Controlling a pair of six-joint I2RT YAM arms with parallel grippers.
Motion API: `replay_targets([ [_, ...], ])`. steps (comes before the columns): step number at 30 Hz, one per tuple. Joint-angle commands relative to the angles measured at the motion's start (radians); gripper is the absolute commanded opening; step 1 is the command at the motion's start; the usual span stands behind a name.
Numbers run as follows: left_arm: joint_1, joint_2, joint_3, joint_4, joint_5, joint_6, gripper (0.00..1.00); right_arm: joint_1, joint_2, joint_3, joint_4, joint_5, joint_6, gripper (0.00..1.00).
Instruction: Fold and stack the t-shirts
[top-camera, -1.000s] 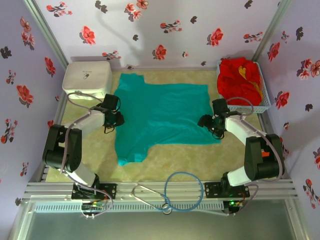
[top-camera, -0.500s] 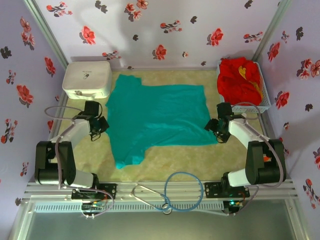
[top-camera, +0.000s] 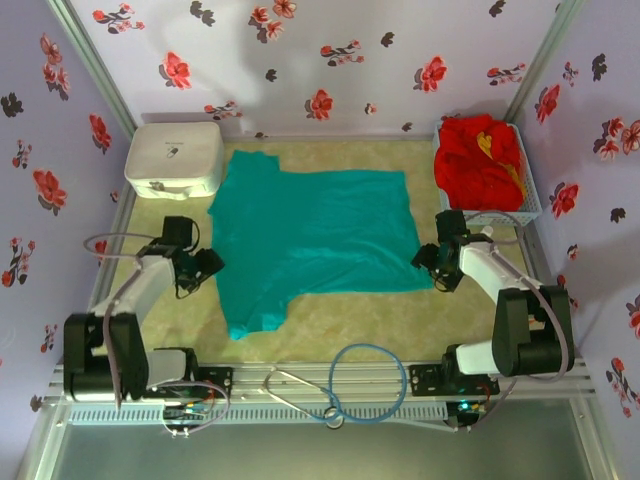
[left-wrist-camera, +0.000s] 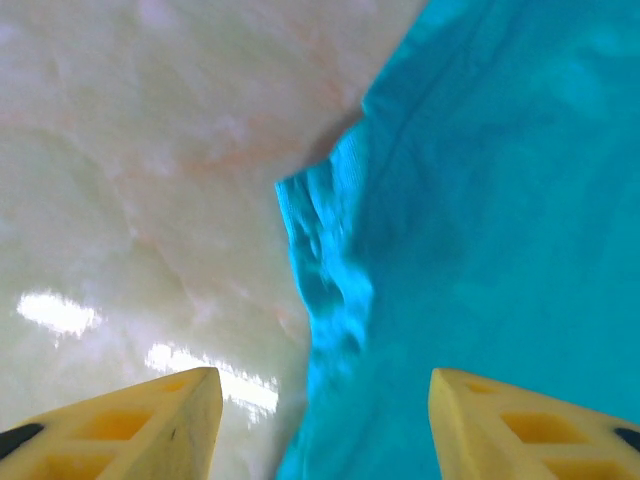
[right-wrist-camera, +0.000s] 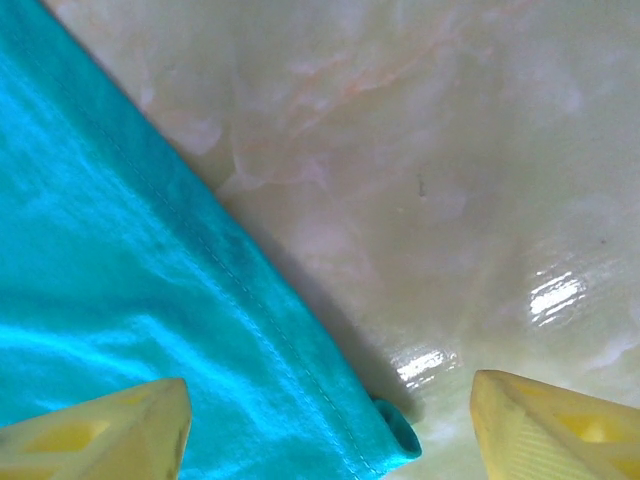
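A teal-green t-shirt (top-camera: 310, 235) lies spread flat on the beige table top, one sleeve pointing to the near left. My left gripper (top-camera: 207, 265) sits just off the shirt's left edge. In the left wrist view its yellow fingers (left-wrist-camera: 150, 420) stand apart, and the rumpled teal hem (left-wrist-camera: 330, 260) lies loose on the table ahead of them. My right gripper (top-camera: 432, 264) hovers open at the shirt's near right corner (right-wrist-camera: 395, 435), with nothing pinched between the fingers (right-wrist-camera: 545, 420). Red t-shirts (top-camera: 480, 160), one with a yellow mark, are heaped at the far right.
The red heap fills a white mesh basket (top-camera: 527, 205) at the far right corner. A white rounded plastic box (top-camera: 173, 160) stands at the far left corner. A blue cable loop (top-camera: 365, 385) lies over the front rail. Flowered walls close in three sides.
My left gripper has opened, let go of the teal shirt's left edge and drawn back to the near left. The shirt has shifted a little leftward. My right gripper has edged slightly nearer.
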Motion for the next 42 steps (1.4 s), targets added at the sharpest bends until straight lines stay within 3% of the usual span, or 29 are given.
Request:
replay_targets([
  [1,0.001,-0.073,-0.035,-0.105,0.063,-0.048,0.56,-0.006,-0.023,-0.031,-0.036,-0.025,0.018,0.70],
  [5,-0.036,-0.112,-0.065,-0.163,0.099,-0.081,0.55,-0.005,0.004,-0.034,-0.035,-0.055,0.022,0.67],
  [9,-0.121,-0.174,-0.114,-0.195,0.103,-0.154,0.55,-0.003,0.011,-0.054,0.000,-0.085,0.035,0.61],
  [22,-0.399,-0.294,-0.214,-0.278,0.125,-0.348,0.44,0.007,0.045,-0.058,0.034,-0.116,0.039,0.57],
  [30,-0.464,-0.340,-0.192,-0.407,0.022,-0.374,0.49,0.022,0.076,-0.043,0.042,-0.117,0.031,0.56],
  [41,-0.536,-0.324,-0.290,-0.198,0.035,-0.496,0.39,0.046,0.083,-0.050,0.066,-0.120,0.048,0.55],
  [42,-0.538,-0.318,-0.294,-0.178,0.035,-0.500,0.37,0.046,0.085,-0.051,0.070,-0.125,0.046,0.49],
])
